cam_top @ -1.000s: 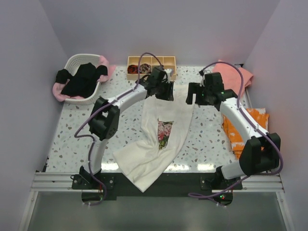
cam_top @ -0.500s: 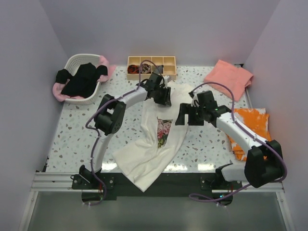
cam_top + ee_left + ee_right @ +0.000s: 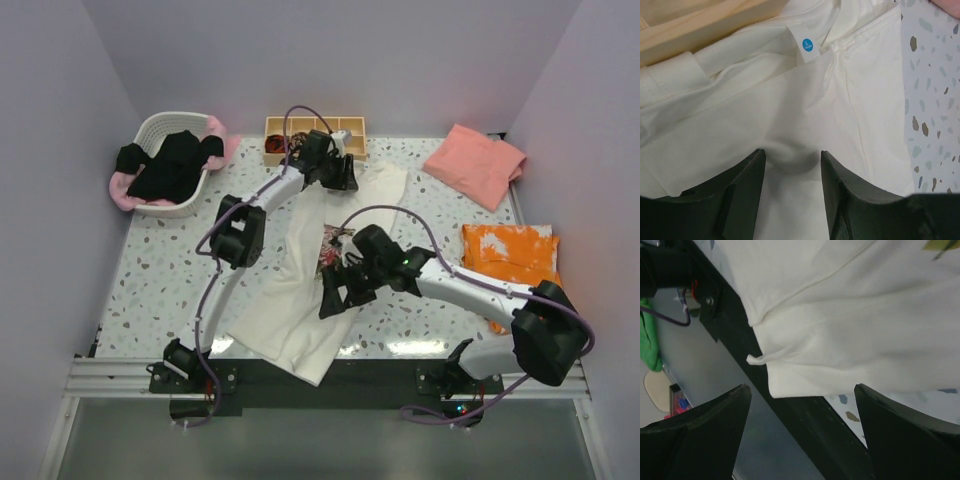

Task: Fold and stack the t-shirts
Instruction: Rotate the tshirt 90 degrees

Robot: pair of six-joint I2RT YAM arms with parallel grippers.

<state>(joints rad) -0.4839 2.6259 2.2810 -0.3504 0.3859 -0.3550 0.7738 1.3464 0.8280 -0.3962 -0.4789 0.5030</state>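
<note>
The cream-white t-shirt (image 3: 283, 300) lies stretched lengthwise on the table, from the wooden box down to the front edge, with its rose print (image 3: 330, 245) partly showing. My left gripper (image 3: 338, 178) presses on the collar end. In the left wrist view its fingers (image 3: 792, 152) stand apart with a small pucker of the cream cloth (image 3: 790, 100) between the tips, below the blue size label (image 3: 809, 46). My right gripper (image 3: 335, 290) hovers wide open over the shirt's lower half. The right wrist view shows the hem (image 3: 865, 315) beyond the gripper (image 3: 802, 390). A salmon-pink t-shirt (image 3: 477, 163) lies folded at the back right.
A white basket (image 3: 150, 130) at the back left holds black and light pink tees. A wooden compartment box (image 3: 315, 128) with dark rolled bundles stands at the back, right beside the collar. An orange cloth (image 3: 510, 255) lies at the right edge. The black front rail (image 3: 805, 430) runs under the hem.
The right arm swung from the back right to the front middle over the shirt. The left gripper pulled the collar toward the box, stretching the shirt, and its jaws widened slightly.
</note>
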